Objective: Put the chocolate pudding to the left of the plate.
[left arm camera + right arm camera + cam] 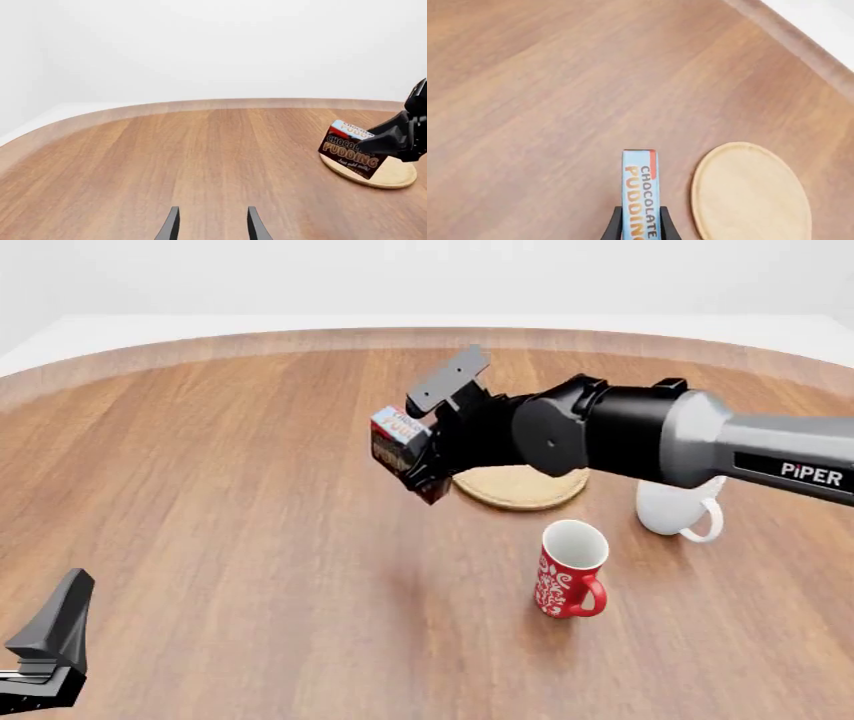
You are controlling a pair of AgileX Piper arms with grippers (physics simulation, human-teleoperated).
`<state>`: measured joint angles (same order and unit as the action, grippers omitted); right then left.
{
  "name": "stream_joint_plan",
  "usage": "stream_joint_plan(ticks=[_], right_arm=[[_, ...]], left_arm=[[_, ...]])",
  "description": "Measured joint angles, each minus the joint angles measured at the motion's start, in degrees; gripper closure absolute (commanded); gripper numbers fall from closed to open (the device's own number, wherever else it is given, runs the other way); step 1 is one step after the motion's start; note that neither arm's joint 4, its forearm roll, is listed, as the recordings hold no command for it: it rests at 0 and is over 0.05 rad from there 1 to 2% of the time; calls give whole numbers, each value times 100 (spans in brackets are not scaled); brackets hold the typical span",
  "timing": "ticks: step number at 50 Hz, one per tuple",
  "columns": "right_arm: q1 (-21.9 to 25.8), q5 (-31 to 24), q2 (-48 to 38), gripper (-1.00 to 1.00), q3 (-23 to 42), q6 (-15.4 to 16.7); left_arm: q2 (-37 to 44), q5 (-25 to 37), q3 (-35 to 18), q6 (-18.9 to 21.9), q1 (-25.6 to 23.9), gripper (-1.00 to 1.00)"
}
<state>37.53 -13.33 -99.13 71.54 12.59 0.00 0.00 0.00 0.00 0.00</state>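
The chocolate pudding (396, 447) is a small brown carton with orange lettering and a blue-and-red top band. My right gripper (419, 468) is shut on it and holds it tilted above the table, just left of the plate (523, 486), a flat round light-wood disc. In the right wrist view the carton (640, 195) sits between the fingers (616, 227) with the plate (750, 195) beside it. The left wrist view shows the carton (350, 149) in front of the plate (393, 175). My left gripper (212, 227) is open and empty, low at the near left.
A red patterned mug (571, 568) stands in front of the plate. A white mug (677, 508) stands to the plate's right, partly behind my right arm (641, 432). My left gripper shows at the near left corner. The table's far edge (267, 340) curves behind.
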Motion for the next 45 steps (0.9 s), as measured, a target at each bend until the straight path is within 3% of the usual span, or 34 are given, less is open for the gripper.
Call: stream_joint_plan(ticks=[19,45], right_arm=[[-153,-567,-503,100,1125,225],[-377,-1250,-2265,100,3352,362]], left_arm=[[0,0,0,0,0,-100],[0,0,0,0,0,-100]])
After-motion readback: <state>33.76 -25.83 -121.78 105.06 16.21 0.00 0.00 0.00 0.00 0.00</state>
